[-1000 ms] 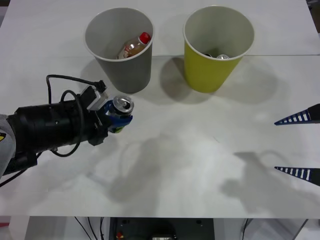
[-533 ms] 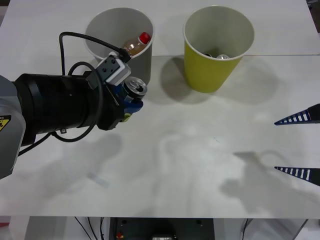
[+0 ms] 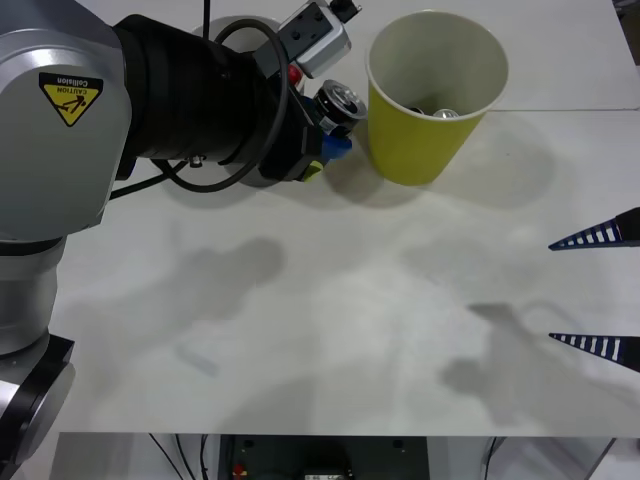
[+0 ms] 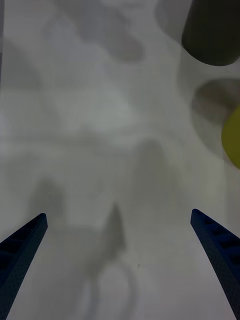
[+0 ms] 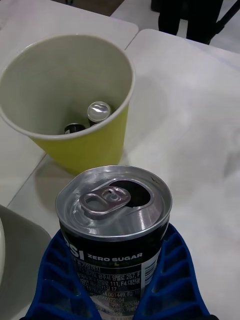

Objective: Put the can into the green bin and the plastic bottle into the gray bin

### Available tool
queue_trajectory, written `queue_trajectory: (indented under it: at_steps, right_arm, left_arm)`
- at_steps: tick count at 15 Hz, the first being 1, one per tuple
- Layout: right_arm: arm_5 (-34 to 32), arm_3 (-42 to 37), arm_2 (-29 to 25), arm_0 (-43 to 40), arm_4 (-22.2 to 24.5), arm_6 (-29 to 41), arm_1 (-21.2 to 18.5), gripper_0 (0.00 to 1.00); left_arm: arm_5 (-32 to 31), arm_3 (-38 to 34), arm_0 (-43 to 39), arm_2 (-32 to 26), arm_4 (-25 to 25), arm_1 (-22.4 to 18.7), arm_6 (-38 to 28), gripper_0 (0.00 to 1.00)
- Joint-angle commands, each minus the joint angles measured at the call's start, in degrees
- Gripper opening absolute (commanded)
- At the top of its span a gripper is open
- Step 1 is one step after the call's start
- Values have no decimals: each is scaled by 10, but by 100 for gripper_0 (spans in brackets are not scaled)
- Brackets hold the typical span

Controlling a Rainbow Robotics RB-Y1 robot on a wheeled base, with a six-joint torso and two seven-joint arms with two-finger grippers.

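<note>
My left gripper (image 3: 335, 128) is shut on the can (image 3: 346, 102), holding it upright in the air between the two bins, just left of the green bin (image 3: 437, 130). In the left wrist view the can (image 5: 115, 210), silver pull-tab top and dark label, sits between the blue fingers (image 5: 172, 272), with the green bin (image 5: 87, 145) just beyond it. My left arm covers most of the gray bin (image 3: 232, 20); a red spot (image 3: 292, 72), the plastic bottle's cap, peeks out. My right gripper (image 3: 550, 291) waits open at the table's right edge.
Another can's silver top (image 5: 98, 111) and a dark item (image 5: 75, 128) lie inside the green bin. The right wrist view shows the gray bin (image 4: 212, 32) and green bin (image 4: 232, 135) far across bare white table (image 4: 100, 150).
My left arm has risen and carried the can from the table in front of the gray bin, farther away and to the right, up beside the green bin. The right arm stayed still.
</note>
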State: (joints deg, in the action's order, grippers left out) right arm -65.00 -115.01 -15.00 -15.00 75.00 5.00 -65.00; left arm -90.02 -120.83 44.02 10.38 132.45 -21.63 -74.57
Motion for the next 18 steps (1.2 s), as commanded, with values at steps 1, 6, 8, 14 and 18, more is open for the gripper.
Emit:
queue_trajectory:
  at_steps: [1, 6, 8, 14, 18]
  right_arm:
    - [0, 0, 0, 0, 0, 0, 0, 100]
    - [0, 0, 0, 0, 0, 0, 0, 100]
    - [0, 0, 0, 0, 0, 0, 0, 100]
    - [0, 0, 0, 0, 0, 0, 0, 100]
    - [0, 0, 0, 0, 0, 0, 0, 100]
  left_arm:
    - [4, 92, 81, 12, -14, 0, -28, 0]
    - [103, 285, 208, 17, -18, 36, -27, 0]
    - [158, 338, 239, 39, -14, 49, -26, 0]
    - [290, 504, 314, 96, 3, 91, -11, 0]
    - [361, 600, 345, 97, 4, 119, 20, 0]
